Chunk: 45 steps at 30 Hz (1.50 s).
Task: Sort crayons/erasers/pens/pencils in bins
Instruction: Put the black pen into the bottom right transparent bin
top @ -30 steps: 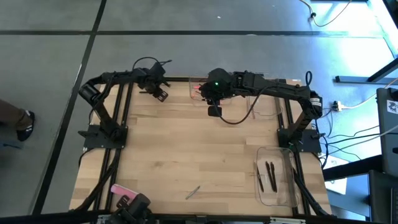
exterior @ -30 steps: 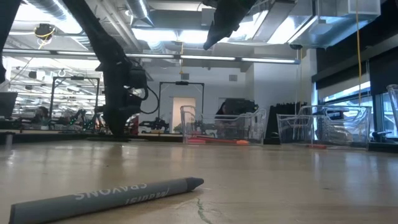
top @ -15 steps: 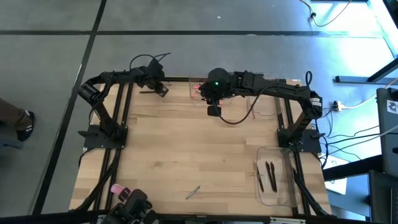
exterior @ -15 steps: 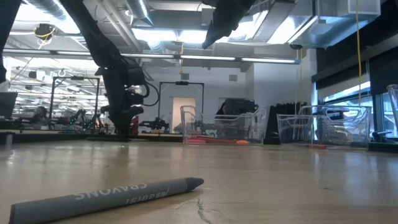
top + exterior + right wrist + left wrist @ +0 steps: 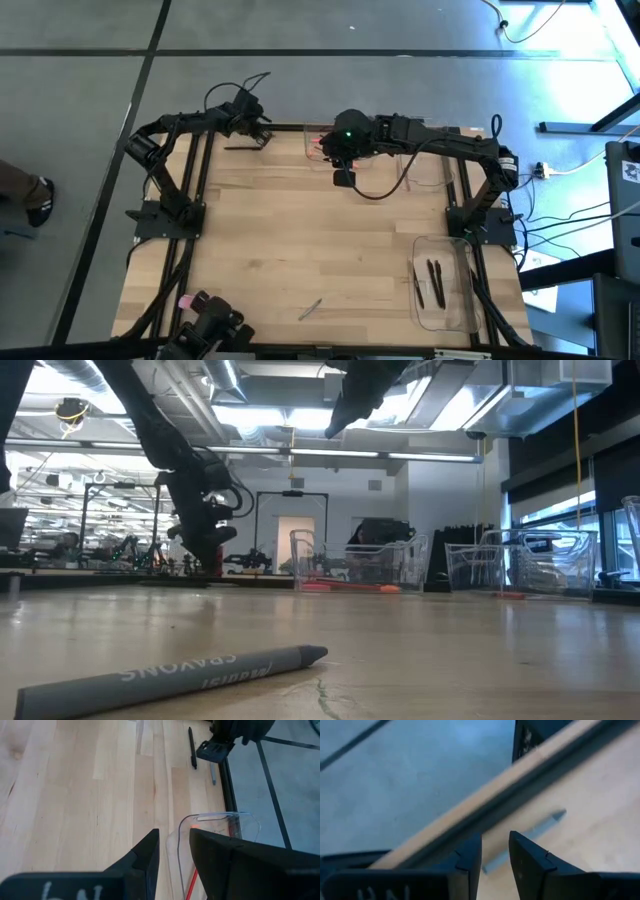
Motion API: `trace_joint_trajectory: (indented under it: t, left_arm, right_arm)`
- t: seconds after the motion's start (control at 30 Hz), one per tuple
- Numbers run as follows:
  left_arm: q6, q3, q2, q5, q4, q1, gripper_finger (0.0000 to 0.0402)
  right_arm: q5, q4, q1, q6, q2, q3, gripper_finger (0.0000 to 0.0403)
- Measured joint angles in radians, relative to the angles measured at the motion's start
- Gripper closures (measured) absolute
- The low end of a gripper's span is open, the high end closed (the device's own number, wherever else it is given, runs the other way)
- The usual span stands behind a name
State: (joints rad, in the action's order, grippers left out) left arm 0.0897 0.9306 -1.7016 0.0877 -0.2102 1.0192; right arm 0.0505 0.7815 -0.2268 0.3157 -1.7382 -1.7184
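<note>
Left gripper narrowly open over grey crayon

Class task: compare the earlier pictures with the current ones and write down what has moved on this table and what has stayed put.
The left gripper has swung outward to the table's far-left edge, over a grey stick there, empty. At the near-left corner, the pink eraser is now mostly hidden by a dark device. The right gripper, bins and crayon stayed put.

Left claw has swung out to the table's far edge
</note>
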Motion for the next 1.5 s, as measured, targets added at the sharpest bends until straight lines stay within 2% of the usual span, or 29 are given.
trace_joint_trajectory:
  t: [0.2, 0.3, 0.67, 0.8, 0.97, 1.13, 1.5]
  left_arm:
    - [0.037, 0.000, 0.000, 0.000, 0.097, 0.009, 0.0310]
    - [0.036, 0.000, 0.000, 0.000, 0.095, 0.010, 0.0310]
    - [0.043, 0.001, 0.061, -0.004, -0.214, -0.032, 0.0310]
    - [0.073, 0.002, 0.107, -0.004, -0.289, -0.059, 0.0310]
    - [0.107, 0.002, 0.094, -0.005, -0.363, -0.087, 0.0310]
    - [0.186, 0.000, 0.056, -0.004, -0.331, -0.123, 0.0310]
    - [0.220, 0.000, 0.003, 0.005, -0.272, -0.134, 0.0310]
  right_arm:
    - [0.000, 0.000, 0.000, 0.000, 0.000, 0.000, 0.0292]
    - [0.000, 0.000, 0.000, 0.000, 0.000, 0.000, 0.0292]
    - [0.000, 0.001, 0.000, -0.023, 0.000, 0.000, 0.0292]
    - [0.000, 0.001, 0.000, -0.022, 0.000, 0.000, 0.0292]
    - [0.000, 0.001, 0.000, -0.022, 0.000, 0.000, 0.0292]
    - [0.000, 0.001, 0.000, -0.022, 0.000, 0.000, 0.0292]
    - [-0.002, 0.007, 0.000, -0.023, 0.000, 0.000, 0.0292]
